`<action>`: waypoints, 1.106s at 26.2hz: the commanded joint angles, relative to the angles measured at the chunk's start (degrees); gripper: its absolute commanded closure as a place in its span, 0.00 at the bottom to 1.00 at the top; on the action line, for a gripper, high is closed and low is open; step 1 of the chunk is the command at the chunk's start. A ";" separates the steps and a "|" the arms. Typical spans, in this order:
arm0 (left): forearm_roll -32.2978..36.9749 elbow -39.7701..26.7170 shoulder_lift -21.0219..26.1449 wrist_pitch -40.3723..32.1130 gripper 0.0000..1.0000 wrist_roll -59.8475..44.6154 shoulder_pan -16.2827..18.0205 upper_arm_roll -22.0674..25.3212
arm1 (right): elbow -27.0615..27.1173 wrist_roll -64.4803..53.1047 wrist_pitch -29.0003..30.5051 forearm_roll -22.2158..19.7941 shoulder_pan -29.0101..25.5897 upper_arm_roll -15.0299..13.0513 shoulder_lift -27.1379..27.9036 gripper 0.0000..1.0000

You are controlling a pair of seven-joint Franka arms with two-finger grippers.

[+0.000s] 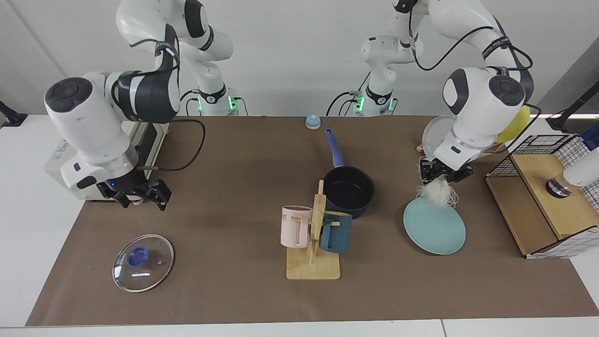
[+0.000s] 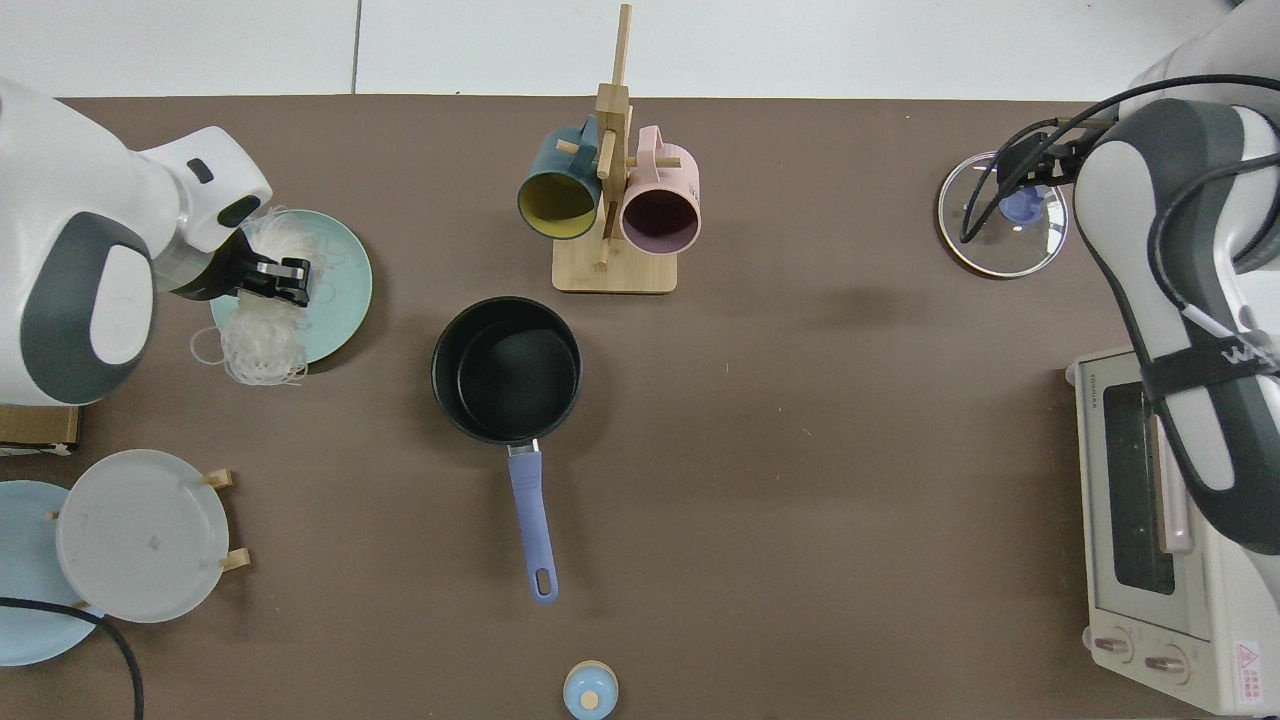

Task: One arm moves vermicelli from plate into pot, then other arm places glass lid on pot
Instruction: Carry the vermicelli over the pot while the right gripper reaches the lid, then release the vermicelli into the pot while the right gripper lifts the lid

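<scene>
Vermicelli [image 1: 439, 193] was held clear of the plate [image 1: 435, 230] in the jaws of the left gripper [image 1: 437, 178], which were closed narrowly on the top of the bundle; loose strands hung down toward the plate's far rim without resting on it. In the top view the bundle [image 2: 262, 345] was seen at the plate's [image 2: 340, 310] edge, partly over the tabletop [image 1: 224, 187], with the left gripper [image 2: 285, 280] above it. The pot [image 1: 349, 189] stood empty near the middle of the tabletop, its handle pointing toward the robots, well apart from the lifted noodles. A wooden mug stand [image 1: 314, 243] with a pink mug [image 1: 295, 226] and a dark teal mug [image 1: 336, 232] stood just in front of the pot.

The right gripper [image 1: 142, 197] was held well above the tabletop, near the glass lid [image 1: 142, 262] but not touching it, its jaws standing apart and empty. The lid lay flat, knob up.

By judgement, only the pick-up of the noodles was done. The carry across to the pot, the release into it, and the whole lid step were left.
</scene>
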 commanded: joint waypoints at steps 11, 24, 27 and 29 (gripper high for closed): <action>2.23 -2.65 -0.08 4.80 1.00 -22.71 -3.39 -12.12 | 5.16 -6.08 12.20 0.52 -5.75 2.31 12.43 0.00; 2.49 -12.68 0.28 16.31 1.00 -26.84 -5.59 -12.12 | 0.77 -6.07 18.09 2.10 -7.60 2.31 14.55 0.00; 2.50 -12.85 1.59 17.98 1.00 -26.93 -5.59 -12.03 | -1.34 -6.07 20.73 2.01 -8.21 2.39 14.29 0.00; 4.24 -14.16 1.77 20.00 1.00 -27.98 -5.77 -12.12 | -2.49 -6.34 21.08 2.54 -8.39 2.39 13.93 0.00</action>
